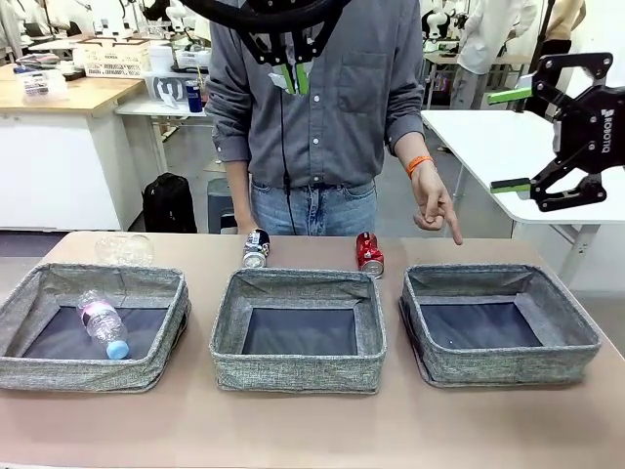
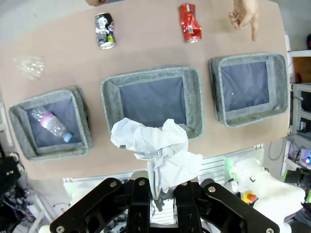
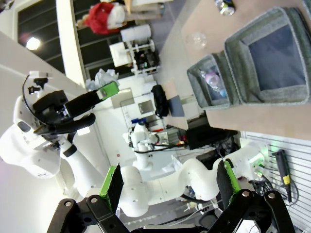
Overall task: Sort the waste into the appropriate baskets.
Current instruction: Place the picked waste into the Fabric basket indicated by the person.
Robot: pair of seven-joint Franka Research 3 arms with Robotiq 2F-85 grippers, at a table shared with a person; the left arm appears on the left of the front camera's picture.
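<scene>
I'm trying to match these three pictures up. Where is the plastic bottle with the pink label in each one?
Front view: the bottle lies lower left, in the leftmost basket.
Left wrist view: bottle at left, mid-height, same basket.
Right wrist view: bottle upper right, same basket.
Shared landmark: the empty middle basket beside it.

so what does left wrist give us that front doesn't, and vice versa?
Left wrist adds the white wad clamped in the shut left gripper, in line with the near wall of the middle basket. Front adds the open right gripper, raised at the right. Both: three baskets, pink-label bottle in the left basket, clear bottle, black-and-white can and red can on the table, the person's hand pointing by the right basket.
</scene>
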